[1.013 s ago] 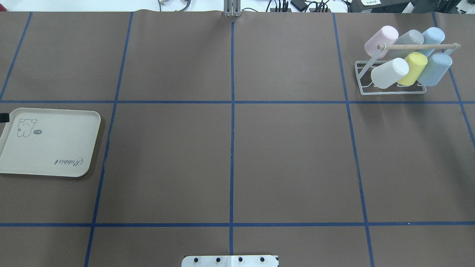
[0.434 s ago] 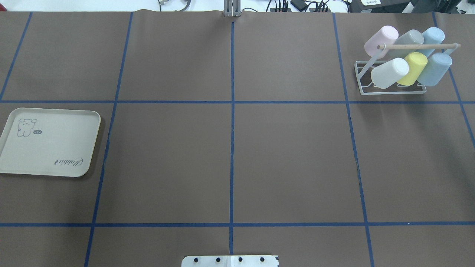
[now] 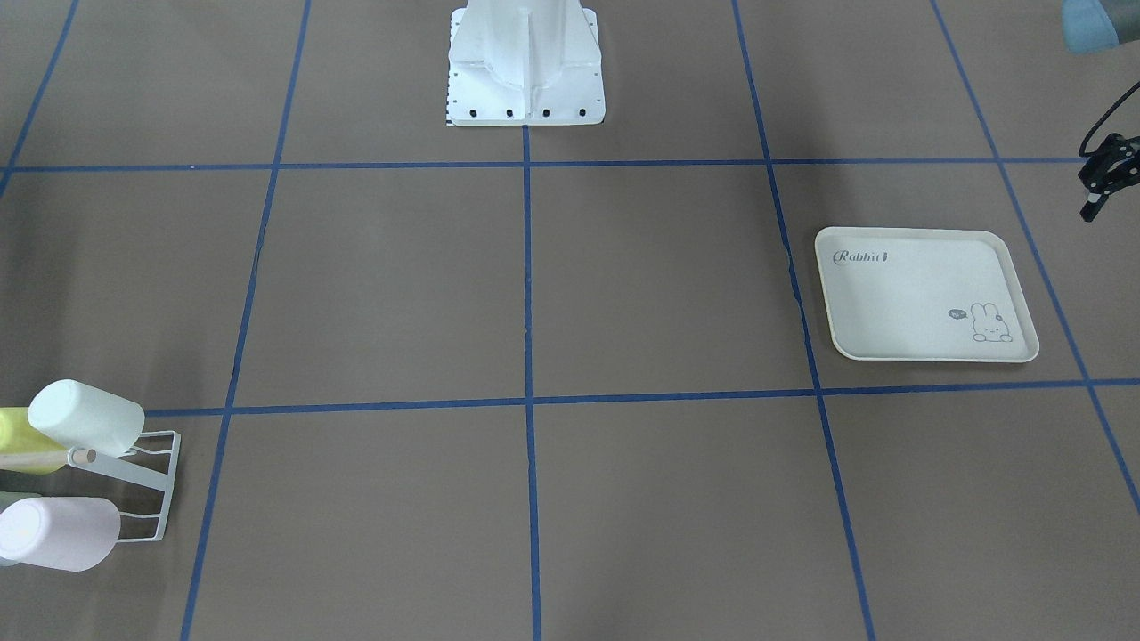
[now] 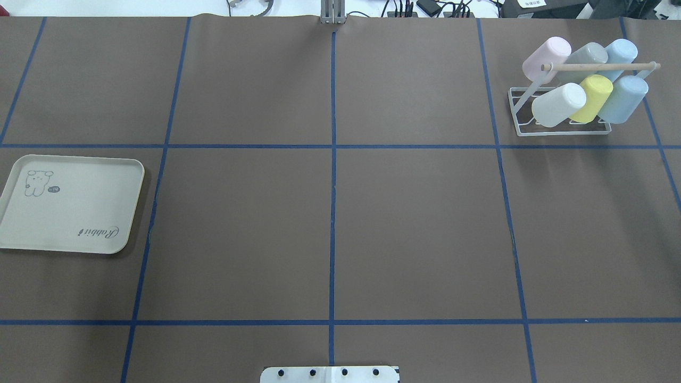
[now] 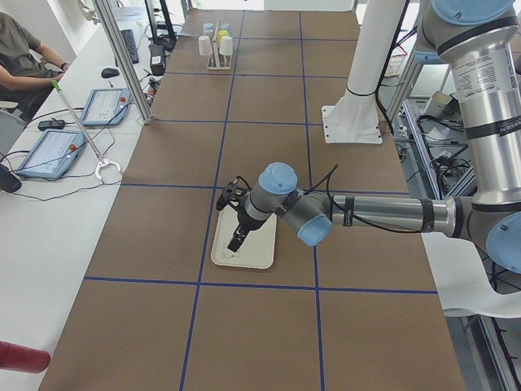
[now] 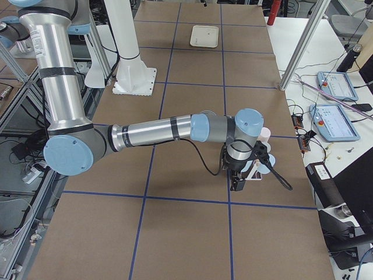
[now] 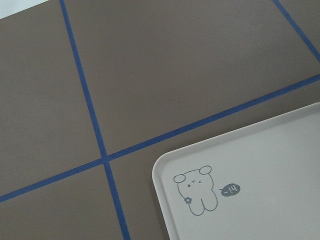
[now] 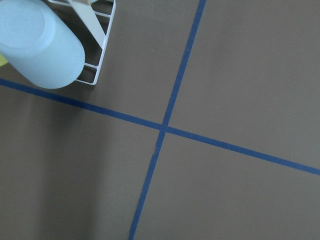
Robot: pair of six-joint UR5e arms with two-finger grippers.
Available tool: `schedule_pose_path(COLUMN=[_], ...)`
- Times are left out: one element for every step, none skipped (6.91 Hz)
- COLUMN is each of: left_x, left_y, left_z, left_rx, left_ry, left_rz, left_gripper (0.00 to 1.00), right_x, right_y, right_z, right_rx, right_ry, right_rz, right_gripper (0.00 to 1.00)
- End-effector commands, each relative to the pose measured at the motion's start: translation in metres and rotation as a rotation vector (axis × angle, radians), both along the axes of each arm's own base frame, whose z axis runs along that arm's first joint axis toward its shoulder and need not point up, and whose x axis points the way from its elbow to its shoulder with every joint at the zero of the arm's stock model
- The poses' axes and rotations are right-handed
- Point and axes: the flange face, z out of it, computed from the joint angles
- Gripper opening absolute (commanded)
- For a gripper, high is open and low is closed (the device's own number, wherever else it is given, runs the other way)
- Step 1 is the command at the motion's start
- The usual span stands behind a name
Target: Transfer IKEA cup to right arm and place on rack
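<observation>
and there it goes: a second ago a black tip of the left gripper [image 3: 1103,178] poked in at the overhead view's 9 o'clock edge, just beside the rabbit tray [image 4: 69,213]. now it's out of that view altogether. nothing else has shifted.

you can pick that gripper up in the front-facing view, hanging at about 2 o'clock from the tray and apart from it. it's too small there to judge, so i cannot tell whether its jaws are apart or together.

my read: the left arm [image 5: 383,213] is backing off because no cup stands on the tray for it to fetch. the job looks to be at its end.

count with me:
- **rack:** one white wire rack [image 4: 558,133] at the worktop's 1 o'clock corner, with one wooden dowel [image 4: 596,67] across it.
- **cups:** six on it.
  - back row: pink cup [image 4: 545,56], grey cup [image 4: 588,57], back light-blue cup [image 4: 621,51].
  - front row: white cup [image 4: 558,105], yellow cup [image 4: 591,96], front light-blue cup [image 4: 625,98].
  - which one the task means i can't say, but every one is racked.
- **the rest:** one tray, two arms.

the right arm [image 6: 151,133] reaches out with the right gripper [image 6: 239,175] just beside the rack. it shows in the right-side view only, so i cannot tell how its jaws stand. its wrist camera has the rack's corner at 11 o'clock of the frame.
</observation>
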Motion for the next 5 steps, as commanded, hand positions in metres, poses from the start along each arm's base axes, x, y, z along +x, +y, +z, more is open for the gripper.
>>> schedule_pose_path(left_x=[-0.002, -0.001, 0.000, 0.002, 0.001], left_y=[-0.003, -0.005, -0.011, -0.016, -0.012], left_z=[0.004, 0.009, 0.016, 0.015, 0.015], left_rx=[-0.005, -0.016, -0.020, -0.017, -0.028], left_ry=[0.001, -0.005, -0.004, -0.001, -0.002], left_rz=[-0.008, -0.012, -0.015, -0.005, -0.004], left_gripper=[1.00, 1.00, 1.00, 1.00, 1.00], right_x=[0.000, -0.001, 0.000, 0.000, 0.000], right_y=[0.033, 0.041, 0.045, 0.044, 0.041], right_z=[0.038, 0.042, 0.042, 0.039, 0.034], right_rx=[-0.023, -0.033, -0.039, -0.050, -0.041], right_ry=[-0.005, -0.027, -0.055, -0.061, -0.063], right_rz=[0.005, 0.009, 0.018, 0.041, 0.100], right_gripper=[1.00, 1.00, 1.00, 1.00, 1.00])
